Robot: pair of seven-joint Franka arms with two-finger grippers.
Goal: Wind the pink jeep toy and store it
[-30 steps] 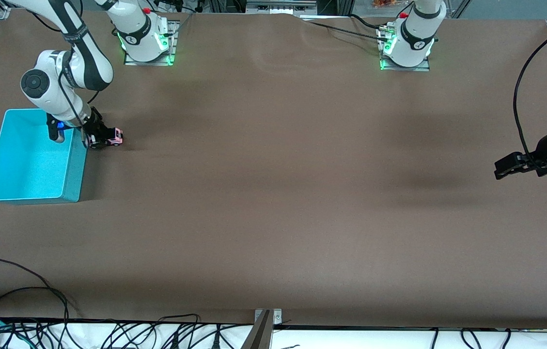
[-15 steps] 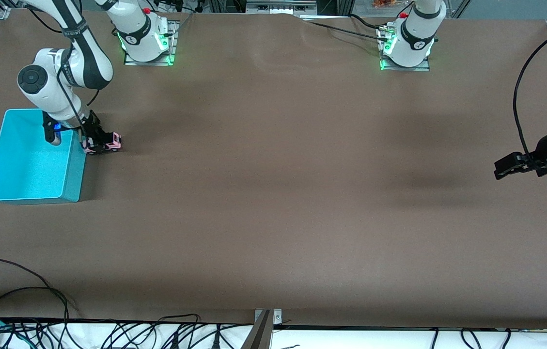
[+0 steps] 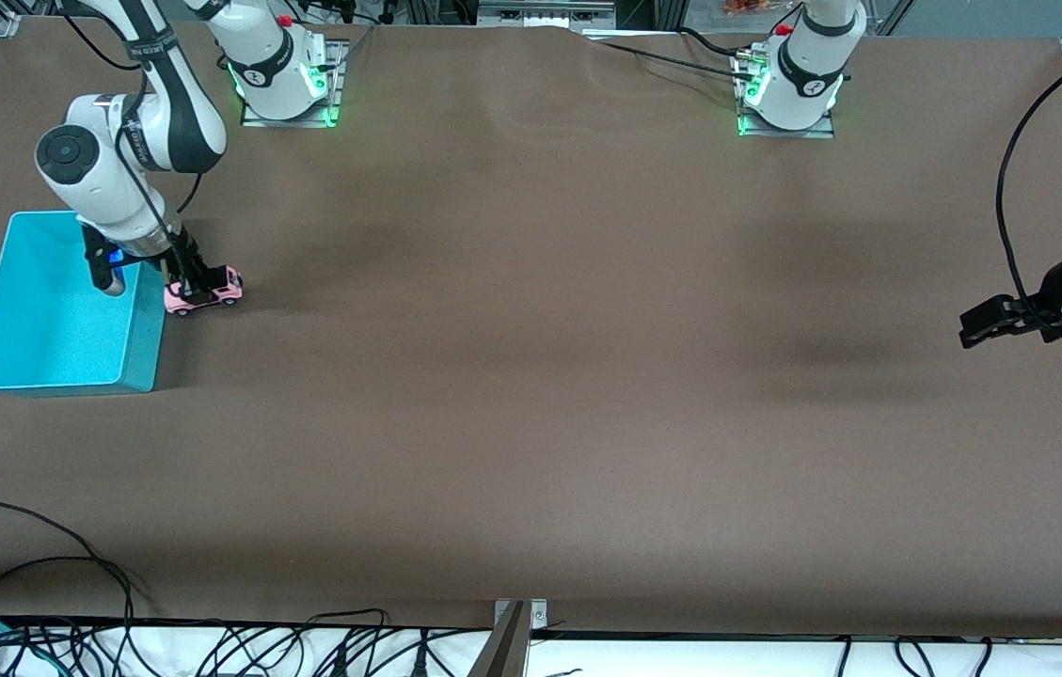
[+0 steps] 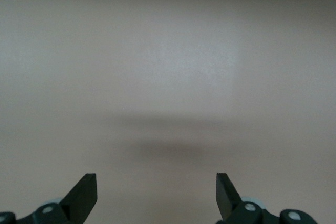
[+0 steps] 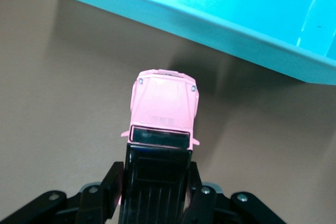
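right gripper has the jeep pinned beside the bin

the brown worktop fills the front view, and nearly everything on it sits at the right arm's end. the turquoise bin lies at about nine o'clock in that view, open side up, with nothing visible in it.

the right arm reaches from its base at about eleven o'clock down to the bin's wall. the right gripper is clamped on the pink jeep toy, its fingers pressed to the two sides of the black roof section. in the right wrist view the jeep toy runs lengthwise straight out from the gripper, pink hood leading and pointing at the bin wall. the jeep is lifted clear of the worktop.

the relation that matters: the jeep's long axis is in line with the gripper's reach, its hood end near the bin's outer wall but apart from it. as i judge it, storing means lifting over that rim toward nine o'clock, while winding means rolling it along this axis.

the left gripper waits over bare worktop at about three o'clock, fingers spread apart and holding nothing, well apart from the jeep. the right arm is plainly the nearer one.
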